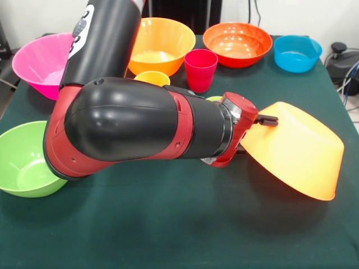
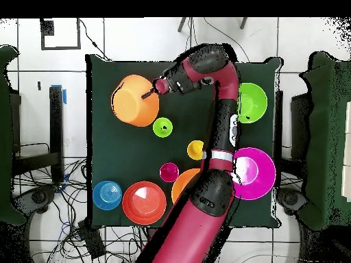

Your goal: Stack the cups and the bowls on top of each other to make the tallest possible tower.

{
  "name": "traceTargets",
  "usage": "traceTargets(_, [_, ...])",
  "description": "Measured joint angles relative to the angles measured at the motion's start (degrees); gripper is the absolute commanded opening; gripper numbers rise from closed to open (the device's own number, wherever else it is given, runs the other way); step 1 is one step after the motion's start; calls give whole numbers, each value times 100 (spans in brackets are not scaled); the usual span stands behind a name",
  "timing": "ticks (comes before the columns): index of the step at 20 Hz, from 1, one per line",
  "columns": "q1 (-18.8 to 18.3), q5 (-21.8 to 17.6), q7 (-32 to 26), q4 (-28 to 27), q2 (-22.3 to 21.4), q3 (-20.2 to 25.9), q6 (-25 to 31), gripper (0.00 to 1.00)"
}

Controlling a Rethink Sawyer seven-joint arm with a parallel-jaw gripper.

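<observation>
Clamped on the rim of a big orange bowl (image 1: 294, 150), the gripper (image 1: 268, 120) holds it tipped over, its mouth turned down toward the table and its base up. Nearer the left edge sits a green bowl (image 1: 19, 162). Farther back stand a crimson cup (image 1: 200, 68) and a yellow cup (image 1: 151, 78); beyond them are a pink bowl (image 1: 42, 61), a second orange bowl (image 1: 162, 42), a red-orange bowl (image 1: 237, 43) and a blue bowl (image 1: 297, 52).
</observation>
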Motion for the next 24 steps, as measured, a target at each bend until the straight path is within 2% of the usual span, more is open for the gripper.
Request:
traceTargets(13, [0,-193,-38,-91,2,142,15,100])
traceTargets(24, [-3,-711,-481,-227,8,499,235,100])
